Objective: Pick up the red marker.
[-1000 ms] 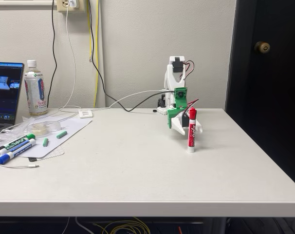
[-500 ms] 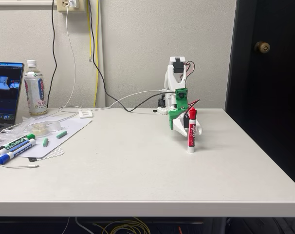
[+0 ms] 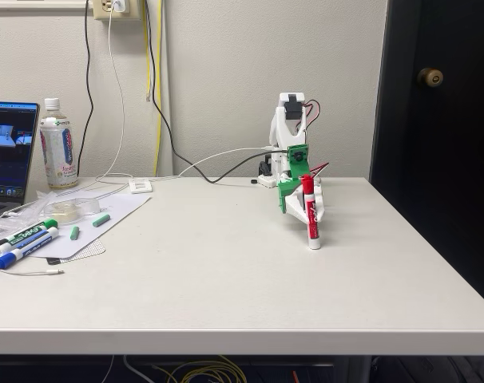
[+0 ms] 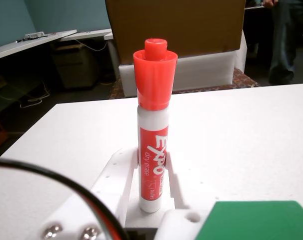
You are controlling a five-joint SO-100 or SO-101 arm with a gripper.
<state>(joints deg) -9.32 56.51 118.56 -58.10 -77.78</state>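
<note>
Fixed view, near to far. Front edge of the desk bare; yellow cables hang below it. Toward the left edge: a blue-capped marker and a green-capped marker lie side by side on a white sheet, with two small green pieces just to the right of them. Farther back at the left edge, a laptop with its screen lit and a plastic bottle beside it.

Right of centre, about midway to the back edge: the red marker stands on its white end, cap up, top tilted toward the left of the view. The gripper is around it, white fingers low by the desk surface.

Behind it, near the back edge, the arm's base; cables run from there up the wall to an outlet.

Wrist view: red marker upright between the two white fingers, lower barrel seated in the gripper. Fingers lie against both sides of the barrel, clenched on it. Desk stretches beyond; brown box past its far edge.
</note>
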